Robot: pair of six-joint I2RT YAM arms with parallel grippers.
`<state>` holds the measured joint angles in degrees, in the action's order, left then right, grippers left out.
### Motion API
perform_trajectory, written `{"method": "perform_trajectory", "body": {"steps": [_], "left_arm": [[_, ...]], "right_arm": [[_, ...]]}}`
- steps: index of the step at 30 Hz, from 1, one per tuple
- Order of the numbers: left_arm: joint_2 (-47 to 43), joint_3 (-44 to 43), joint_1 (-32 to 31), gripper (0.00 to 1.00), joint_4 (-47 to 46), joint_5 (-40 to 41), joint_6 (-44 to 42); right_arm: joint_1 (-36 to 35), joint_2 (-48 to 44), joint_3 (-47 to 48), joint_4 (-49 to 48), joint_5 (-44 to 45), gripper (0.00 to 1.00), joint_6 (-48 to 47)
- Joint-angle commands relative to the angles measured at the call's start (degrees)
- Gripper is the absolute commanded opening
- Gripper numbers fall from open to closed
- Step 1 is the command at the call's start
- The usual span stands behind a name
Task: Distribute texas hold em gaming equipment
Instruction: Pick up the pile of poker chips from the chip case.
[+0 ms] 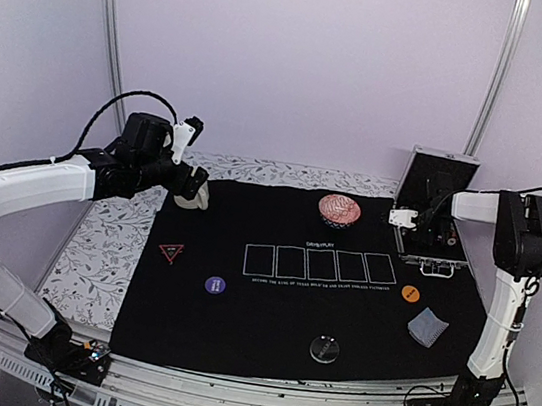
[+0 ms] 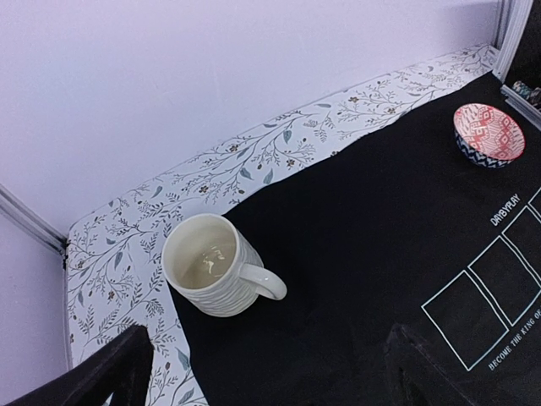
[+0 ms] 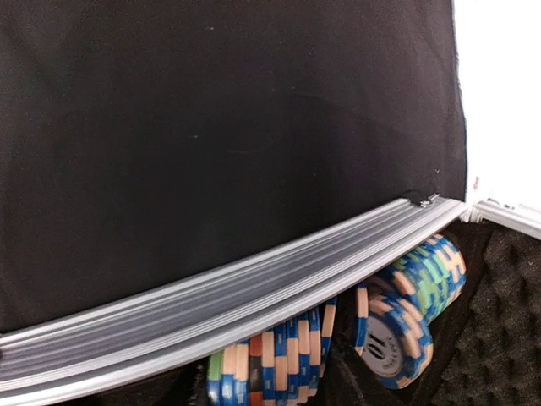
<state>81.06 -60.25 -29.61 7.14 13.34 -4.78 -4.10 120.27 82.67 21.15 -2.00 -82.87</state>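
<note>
On the black mat [image 1: 266, 313] lie a red-edged black triangle [image 1: 171, 251], a purple disc [image 1: 215, 284], an orange disc [image 1: 410, 293], a clear disc [image 1: 324, 349] and grey-blue-backed cards [image 1: 427, 326]. Striped poker chips [image 3: 397, 330] lie in rows in the open silver case [image 1: 436, 191], behind its metal rim [image 3: 220, 313]. My left gripper [image 1: 191, 184] is open and empty, hovering just short of the cream mug [image 2: 211, 266]; its dark fingers [image 2: 106, 372] stand wide apart. My right gripper [image 1: 402, 218] is down in the case, at the chips; its fingers show at the bottom of the right wrist view.
The red patterned bowl [image 1: 339, 209] stands at the mat's back middle and also shows in the left wrist view [image 2: 489, 134]. Five white card outlines [image 1: 321, 264] are printed mid-mat. A floral cloth [image 1: 104, 240] covers the table left of the mat. Walls enclose the back.
</note>
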Motion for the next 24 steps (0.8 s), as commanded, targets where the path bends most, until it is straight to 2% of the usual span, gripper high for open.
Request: {"method": "perform_trajectory", "body": {"steps": [1,5,11,19,24], "left_arm": [[0.37,0.48,0.62,0.98,-0.81,-0.51,-0.5],[0.34,0.44,0.65,0.98,-0.81,-0.68,-0.4],[-0.08,0.4,0.61,0.98,-0.87,-0.95,-0.32],[-1.05,0.39,0.65,0.98,-0.81,-1.47,-0.07],[-1.61,0.31,0.6,0.98,-0.81,-2.15,0.12]], "right_arm": [[-0.28,2.99,-0.53,1.53,1.96,0.35,1.47],[-0.45,1.16,-1.07,1.84,2.99,0.26,1.57],[-0.74,-2.61,-0.8,3.61,3.85,0.04,1.57],[-0.78,-8.52,-0.42,7.63,4.46,0.02,3.99],[-1.23,-12.77,-1.35,6.9,3.21,0.02,7.3]]}}
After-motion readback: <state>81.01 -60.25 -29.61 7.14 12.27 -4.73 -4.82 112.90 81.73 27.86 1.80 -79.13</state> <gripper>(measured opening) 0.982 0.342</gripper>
